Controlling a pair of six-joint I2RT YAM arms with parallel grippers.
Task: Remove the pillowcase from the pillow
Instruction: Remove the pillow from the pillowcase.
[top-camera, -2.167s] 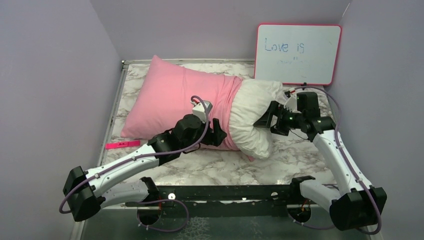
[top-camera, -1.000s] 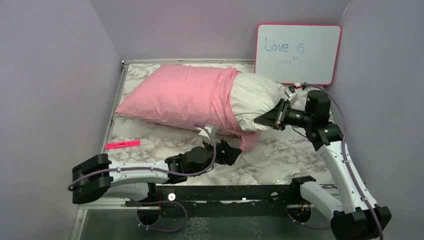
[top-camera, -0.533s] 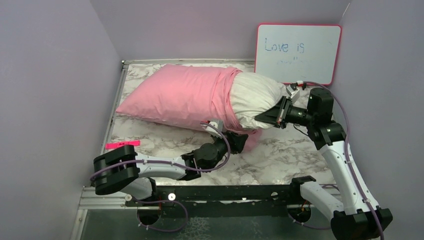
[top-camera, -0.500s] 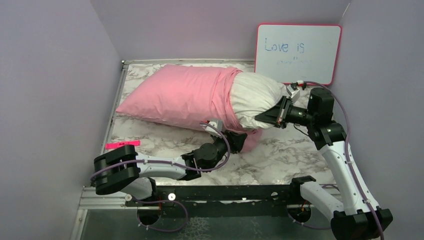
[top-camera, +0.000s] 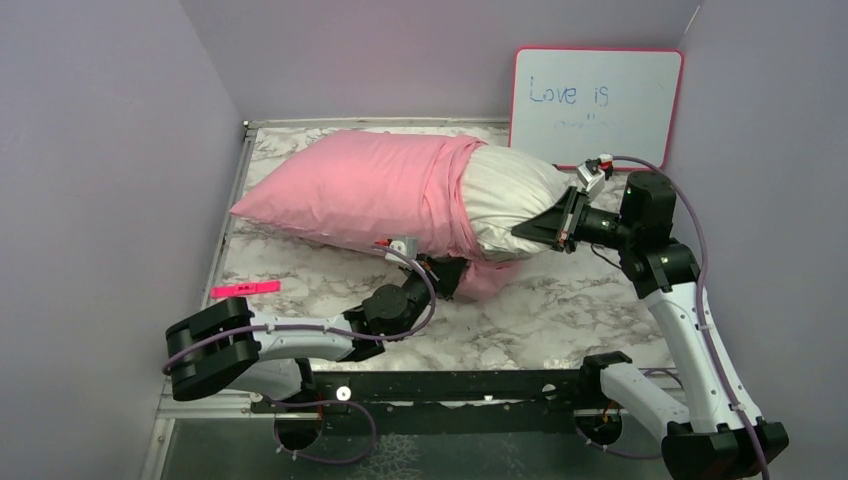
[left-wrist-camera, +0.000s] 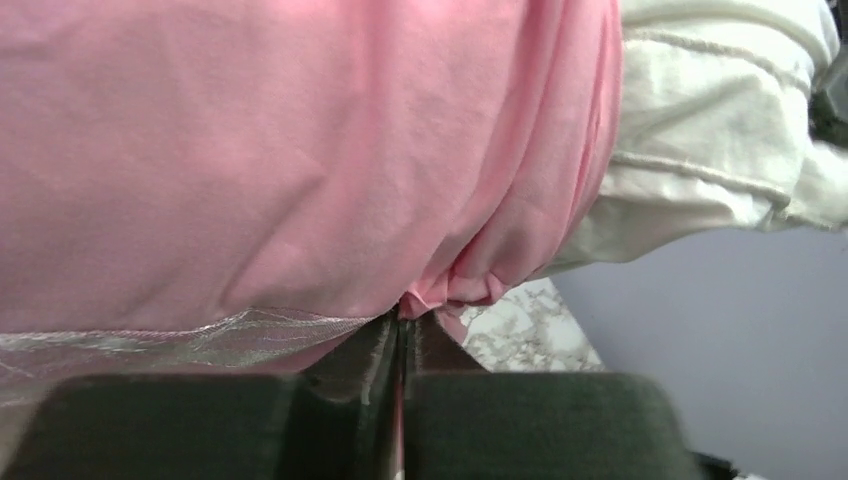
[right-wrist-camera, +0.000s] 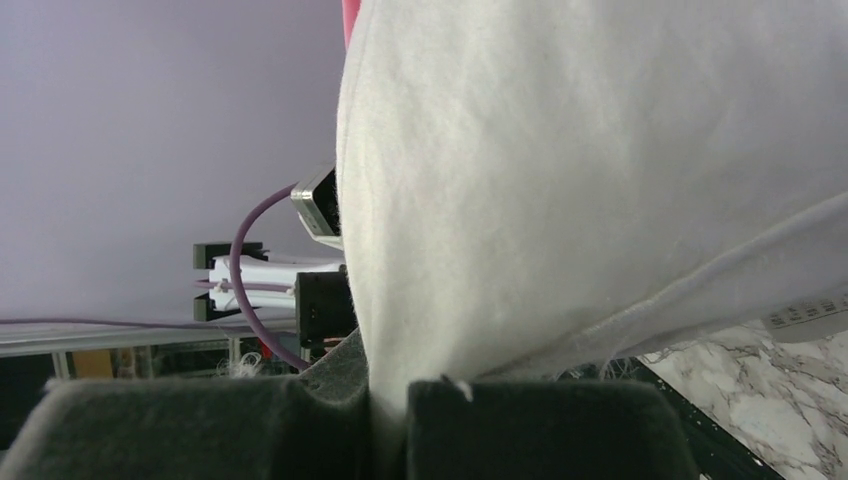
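Smooth pink cloth pillowcase (top-camera: 360, 190), wrinkled off-white fabric pillow (top-camera: 510, 195), glossy marbled table (top-camera: 560, 310)

The right gripper (right-wrist-camera: 388, 390) had its two dark padded fingers (right-wrist-camera: 200, 430) pressed together on a fold of the pillow (right-wrist-camera: 600, 160), with the white cloth pinched into the narrow slit between them. Above and to the right of the fingers the pillow bulged across most of the frame, a seam slanting over it. A sliver of pink pillowcase (right-wrist-camera: 350, 12) showed far above the fingers. Beyond them to the left were a lilac wall (right-wrist-camera: 150, 100) and part of the left arm (right-wrist-camera: 262, 285) with its purple cable (right-wrist-camera: 236, 245). The marble table (right-wrist-camera: 770, 410) lay just right of the fingers.
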